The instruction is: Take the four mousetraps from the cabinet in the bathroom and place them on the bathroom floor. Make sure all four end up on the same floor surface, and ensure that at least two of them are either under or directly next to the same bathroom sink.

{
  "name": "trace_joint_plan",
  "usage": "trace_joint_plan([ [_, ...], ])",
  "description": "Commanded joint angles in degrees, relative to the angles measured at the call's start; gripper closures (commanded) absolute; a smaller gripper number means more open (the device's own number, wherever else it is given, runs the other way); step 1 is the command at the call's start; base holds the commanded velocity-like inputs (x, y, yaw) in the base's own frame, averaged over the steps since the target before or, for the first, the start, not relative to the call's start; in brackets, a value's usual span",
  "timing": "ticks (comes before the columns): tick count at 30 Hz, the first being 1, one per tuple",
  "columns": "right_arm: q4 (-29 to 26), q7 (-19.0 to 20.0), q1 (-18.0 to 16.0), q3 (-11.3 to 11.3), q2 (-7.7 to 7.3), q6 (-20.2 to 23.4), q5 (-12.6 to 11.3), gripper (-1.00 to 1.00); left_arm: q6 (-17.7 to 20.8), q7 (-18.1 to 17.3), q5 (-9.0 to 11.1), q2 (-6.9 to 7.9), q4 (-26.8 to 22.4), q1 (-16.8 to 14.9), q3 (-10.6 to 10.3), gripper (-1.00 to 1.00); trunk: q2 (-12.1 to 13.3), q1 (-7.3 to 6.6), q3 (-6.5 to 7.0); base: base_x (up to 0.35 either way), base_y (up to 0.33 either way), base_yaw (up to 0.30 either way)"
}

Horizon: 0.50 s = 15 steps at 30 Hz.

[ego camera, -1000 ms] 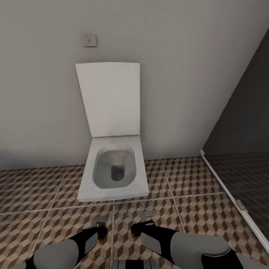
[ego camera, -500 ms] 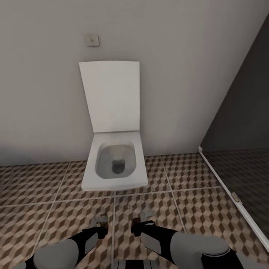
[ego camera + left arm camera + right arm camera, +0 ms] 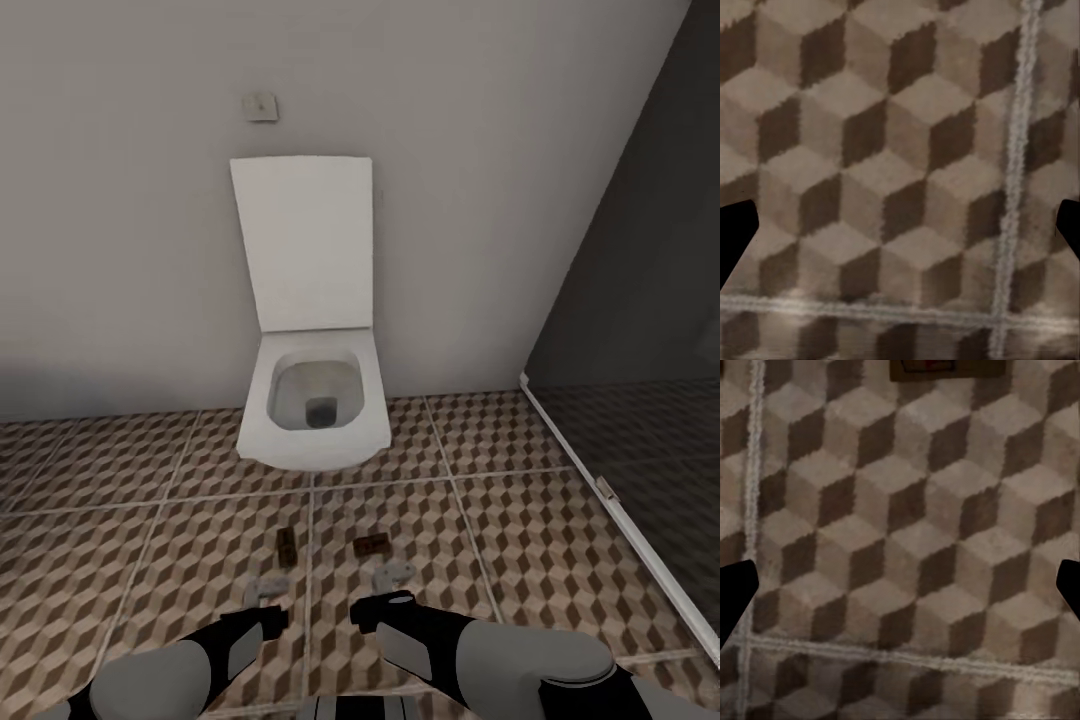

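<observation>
Landmark: white toilet point(image 3: 312, 400) at the wall.
Before it: open bathroom floor point(image 3: 150, 520), two mousetraps point(image 3: 286, 546) lying there.
Beside it: dark shower partition point(image 3: 640, 300).

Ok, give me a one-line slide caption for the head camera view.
Two mousetraps lie on the cube-patterned bathroom floor before an open toilet, both grippers hovering nearby.

A white toilet point(image 3: 312, 400), lid up, stands against the wall beside a dark glass shower screen point(image 3: 640, 330).

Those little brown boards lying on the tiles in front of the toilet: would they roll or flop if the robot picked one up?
Probably neither. Each mousetrap lies flat on the bathroom floor, so it should slide rather than roll. It looks like a stiff little board, likely light. Being so low, it may be awkward to pinch.
</observation>
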Motion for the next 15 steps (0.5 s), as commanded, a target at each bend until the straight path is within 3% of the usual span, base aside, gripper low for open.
trace_joint_plan([
  [1, -0.09, -0.31, -0.07, 0.27, 0.00, 0.22, 0.00, -1.00, 0.15, 0.25, 0.36, 0.00, -0.05, -0.04, -0.48, -1.00, -0.02, -0.05, -0.04, -0.336, 0.000, 0.000],
  [6, -0.09, -0.31, -0.08, 0.27, 0.00, 0.22, 0.00, -1.00, 0.14, 0.26, 0.40, -0.01, -0.05, -0.04, -0.33, -1.00, -0.01, -0.07, 0.18, -0.269, 0.000, 0.000],
  [15, -0.09, -0.31, -0.07, 0.20, 0.00, 0.11, 0.00, -1.00, 0.45, 0.30, 0.95, 0.14, -0.01, -0.04, 0.20, -1.00, 0.11, -0.30, 2.17, -0.061, 0.000, 0.000],
])
